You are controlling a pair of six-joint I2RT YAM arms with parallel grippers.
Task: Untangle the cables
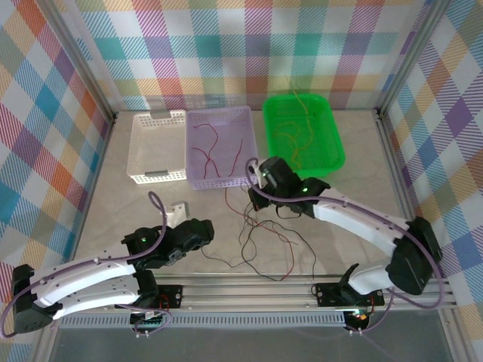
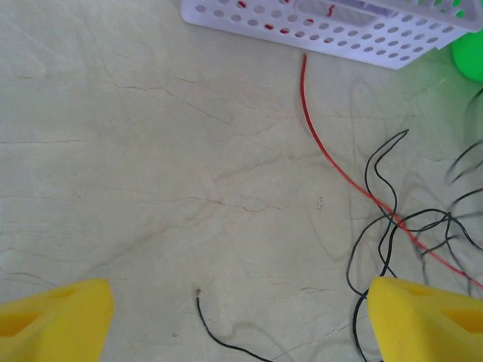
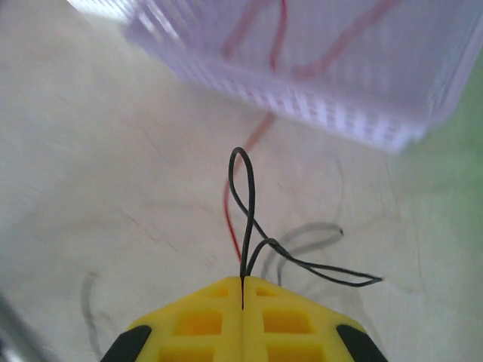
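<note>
Lilac basket [image 1: 223, 183] stands just beyond the cables [image 1: 253, 226], beside green tray [image 1: 317, 167].

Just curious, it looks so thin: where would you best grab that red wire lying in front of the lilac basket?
Grip the red wire at its bare upper stretch near the lilac basket. Come from straight above, with the open left gripper straddling it. The wire lies flat on the table, and further down black wires cross it.
</note>
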